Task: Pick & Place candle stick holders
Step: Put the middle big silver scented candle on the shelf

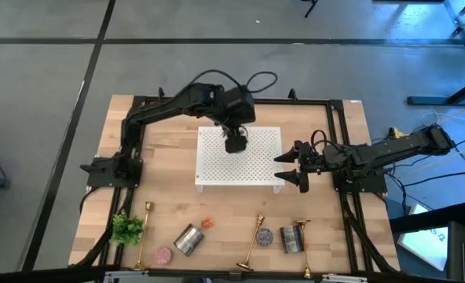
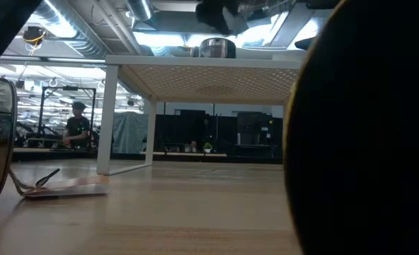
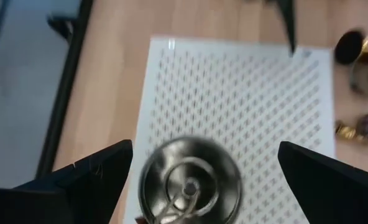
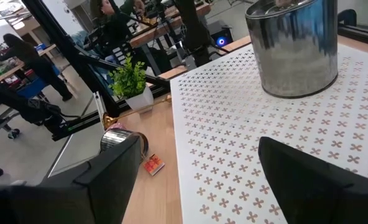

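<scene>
Three gold candle stick holders point(image 1: 144, 234) point(image 1: 252, 242) point(image 1: 304, 244) are stretched out on the wooden table near its front edge, and no gripper is near them. My left gripper point(image 1: 234, 144) hangs open above the white perforated shelf point(image 1: 217, 169). Straight below it a silver tin point(image 3: 190, 180) stands on its base on the shelf, clear of the fingers. My right gripper point(image 1: 289, 169) waits open at the shelf's right edge, pointing left across it.
Two more silver tins point(image 1: 188, 240) point(image 1: 290, 238), a small green plant point(image 1: 127, 228), a pink candle point(image 1: 163, 255) and a purple candle point(image 1: 265, 234) sit among the holders along the front. A black frame point(image 1: 338, 126) borders the table. People move in the room behind.
</scene>
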